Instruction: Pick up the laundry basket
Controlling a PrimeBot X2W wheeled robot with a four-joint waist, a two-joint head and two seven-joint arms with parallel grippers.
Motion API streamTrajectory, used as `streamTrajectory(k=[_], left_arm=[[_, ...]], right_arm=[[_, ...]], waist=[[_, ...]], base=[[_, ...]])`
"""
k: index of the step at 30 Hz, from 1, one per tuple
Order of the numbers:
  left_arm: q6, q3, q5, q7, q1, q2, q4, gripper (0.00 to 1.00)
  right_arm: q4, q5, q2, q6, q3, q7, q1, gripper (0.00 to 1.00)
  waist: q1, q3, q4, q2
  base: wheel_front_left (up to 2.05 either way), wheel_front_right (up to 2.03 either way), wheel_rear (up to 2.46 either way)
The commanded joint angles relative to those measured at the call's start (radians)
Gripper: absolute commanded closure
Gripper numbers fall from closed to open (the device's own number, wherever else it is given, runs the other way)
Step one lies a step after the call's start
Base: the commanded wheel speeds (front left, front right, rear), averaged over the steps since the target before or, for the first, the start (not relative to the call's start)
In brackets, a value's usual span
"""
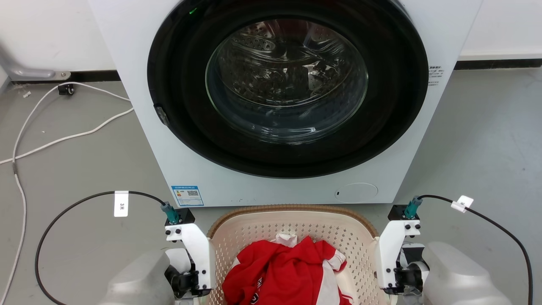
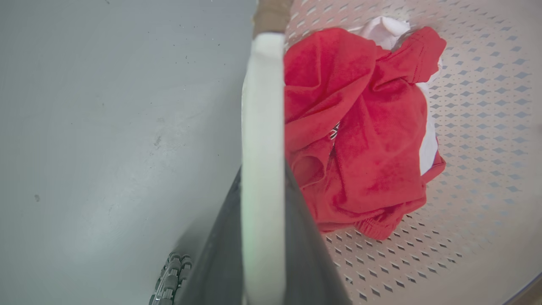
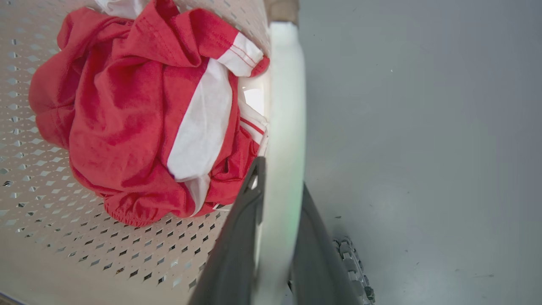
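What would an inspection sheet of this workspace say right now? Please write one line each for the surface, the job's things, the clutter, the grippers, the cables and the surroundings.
Surface: grey floor, with a few dark specks.
Job's things: laundry basket in front of the washer, holding a red and white garment.
Clutter: nothing seen.
Grippers: left gripper has its fingers on both sides of the left white handle; right gripper does the same on the right white handle.
Cables: white cable lies loose on the floor at the left; a black tagged cable loops from each wrist.
Surroundings: washer's round door is shut; white wall behind.
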Motion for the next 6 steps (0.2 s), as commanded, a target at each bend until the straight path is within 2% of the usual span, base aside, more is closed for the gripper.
streamTrajectory(k=[1,6], left_arm=[[-0.005,-0.001,-0.004,-0.004,0.008,-0.015,-0.014,1.00],[-0.005,-0.003,-0.009,-0.007,0.011,-0.015,-0.014,1.00]], right_arm=[[-0.006,-0.004,0.009,0.005,-0.002,0.002,0.003,1.00],[-0.006,-0.005,0.009,0.005,-0.004,0.001,0.003,1.00]], waist=[[0.0000,0.000,0.000,0.0000],[0.0000,-0.001,0.000,0.0000]], base=[[0.00,0.00,0.00],[0.00,0.00,0.00]])
